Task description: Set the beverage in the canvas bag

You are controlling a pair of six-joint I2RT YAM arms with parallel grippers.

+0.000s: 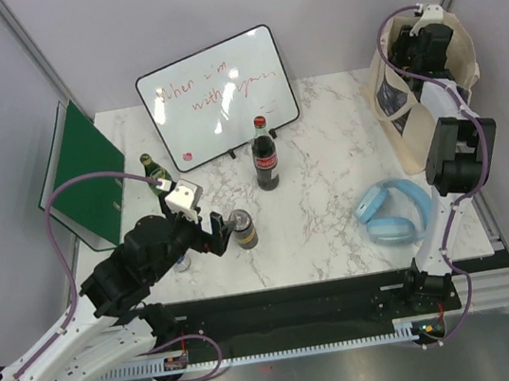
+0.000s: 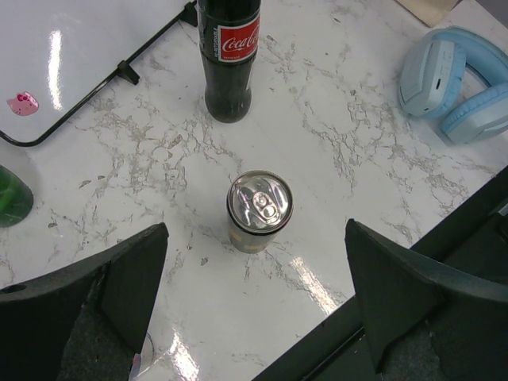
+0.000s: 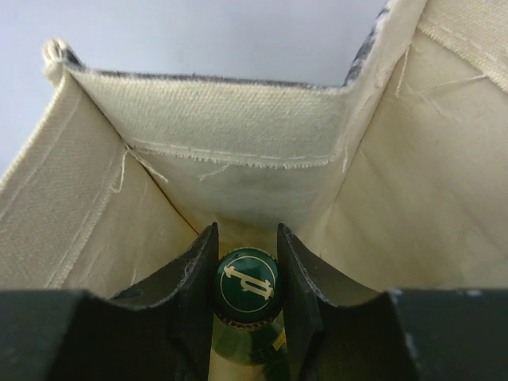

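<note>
The cream canvas bag [image 1: 394, 107] stands at the far right of the table. My right gripper [image 1: 419, 41] is down inside its mouth. In the right wrist view the gripper [image 3: 246, 242] is shut on the cap of a green glass bottle [image 3: 248, 287], with the bag's cloth walls [image 3: 238, 135] all around. My left gripper [image 1: 215, 231] is open and empty, just left of a small metal can [image 1: 242, 230]. In the left wrist view the can [image 2: 259, 208] stands upright ahead of the wide-open fingers [image 2: 135, 270].
A Coca-Cola bottle [image 1: 265, 155] stands mid-table behind the can. A second green bottle [image 1: 152, 172] stands at the left. A whiteboard [image 1: 216, 95] leans at the back, a green folder [image 1: 84, 173] at the far left. Blue headphones [image 1: 394, 211] lie at the front right.
</note>
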